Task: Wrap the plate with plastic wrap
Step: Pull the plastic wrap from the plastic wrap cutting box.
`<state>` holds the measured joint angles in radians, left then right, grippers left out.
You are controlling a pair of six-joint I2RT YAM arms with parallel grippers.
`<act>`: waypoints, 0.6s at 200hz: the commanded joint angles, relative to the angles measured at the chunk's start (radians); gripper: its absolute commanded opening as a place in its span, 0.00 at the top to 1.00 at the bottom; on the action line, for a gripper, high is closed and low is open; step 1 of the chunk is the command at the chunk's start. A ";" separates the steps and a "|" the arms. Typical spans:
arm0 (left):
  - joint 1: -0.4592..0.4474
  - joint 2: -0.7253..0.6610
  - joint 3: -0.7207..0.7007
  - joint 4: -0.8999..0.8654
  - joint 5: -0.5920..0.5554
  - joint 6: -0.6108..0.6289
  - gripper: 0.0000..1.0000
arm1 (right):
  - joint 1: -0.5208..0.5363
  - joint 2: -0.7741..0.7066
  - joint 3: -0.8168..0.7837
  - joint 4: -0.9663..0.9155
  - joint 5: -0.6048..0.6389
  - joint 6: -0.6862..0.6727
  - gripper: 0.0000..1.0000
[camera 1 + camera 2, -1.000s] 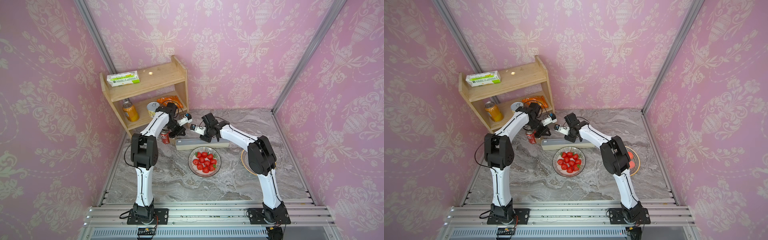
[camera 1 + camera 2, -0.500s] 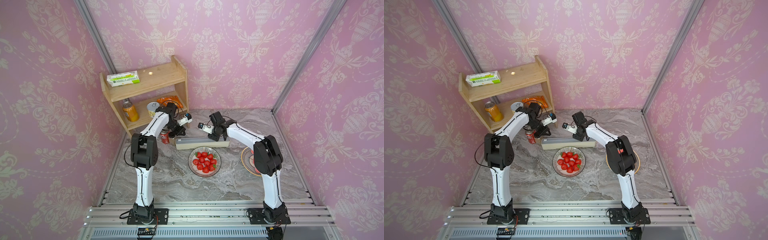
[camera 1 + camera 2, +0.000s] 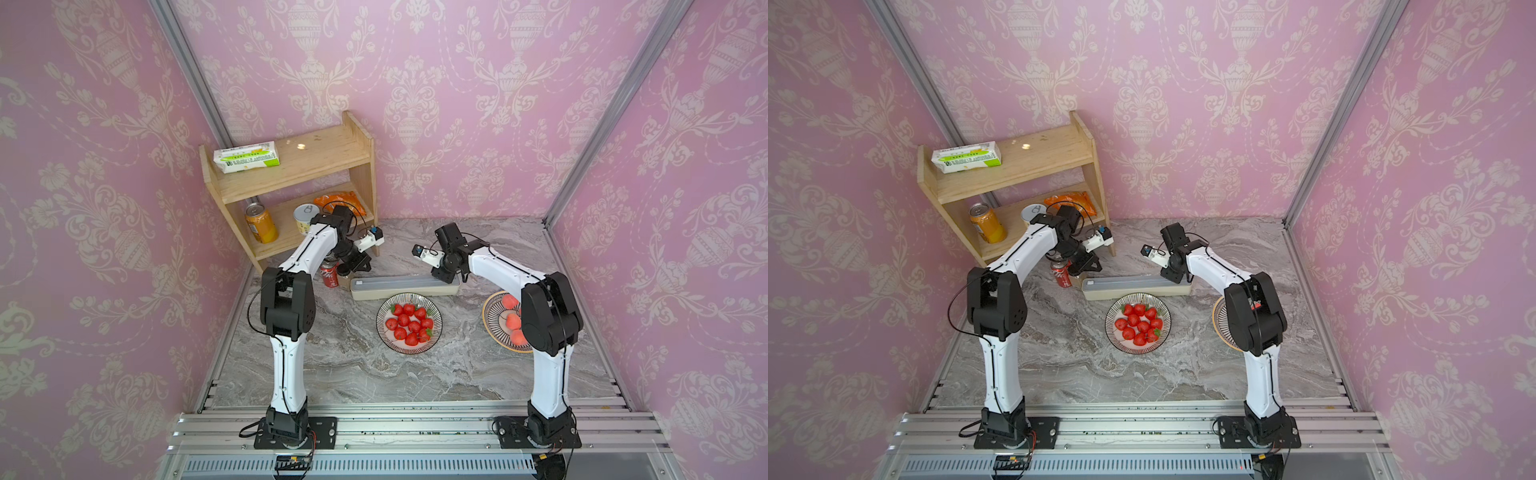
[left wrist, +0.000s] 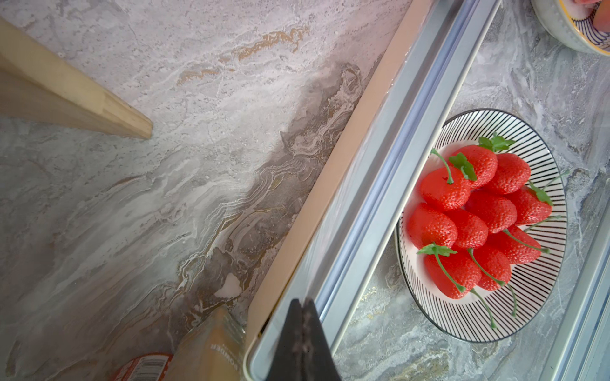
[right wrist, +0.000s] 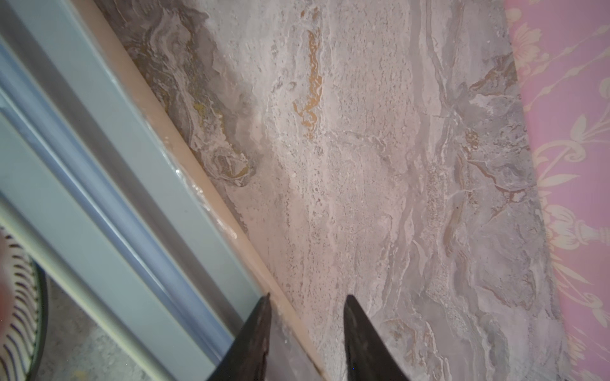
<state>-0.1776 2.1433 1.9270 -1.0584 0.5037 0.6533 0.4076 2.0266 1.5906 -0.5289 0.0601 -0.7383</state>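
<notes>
The plate (image 3: 432,338) (image 3: 1160,338), striped and heaped with strawberries, sits mid-table in both top views and shows in the left wrist view as the plate (image 4: 541,290). Just behind it lies the long pale dispenser box (image 3: 399,287) (image 3: 1133,286). My left gripper (image 3: 351,270) (image 4: 302,303) hangs shut over the box's left end, the edge of the plastic film between its fingers. My right gripper (image 3: 444,277) (image 5: 307,298) is open at the box's right end, straddling its beige back edge. The plastic wrap (image 5: 198,193) shows as glossy film along that edge.
A wooden shelf (image 3: 291,178) with cans and packets stands at the back left. A red can (image 3: 329,276) and a tan packet (image 4: 211,349) sit by the box's left end. A second plate (image 3: 498,320) with peaches lies under my right arm.
My right gripper has moved right along the box to its right end. The left gripper has stayed shut at the left end.
</notes>
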 commanded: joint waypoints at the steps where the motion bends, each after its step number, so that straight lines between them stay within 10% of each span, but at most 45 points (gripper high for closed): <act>1: 0.017 -0.053 -0.006 0.004 0.036 -0.014 1.00 | -0.016 0.021 -0.017 -0.116 -0.038 -0.023 0.62; 120: 0.016 -0.056 -0.015 0.004 0.026 -0.014 1.00 | -0.118 0.133 0.147 -0.290 -0.399 0.064 0.59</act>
<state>-0.1776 2.1410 1.9213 -1.0542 0.5087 0.6533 0.3103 2.0991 1.7180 -0.6914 -0.2153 -0.7162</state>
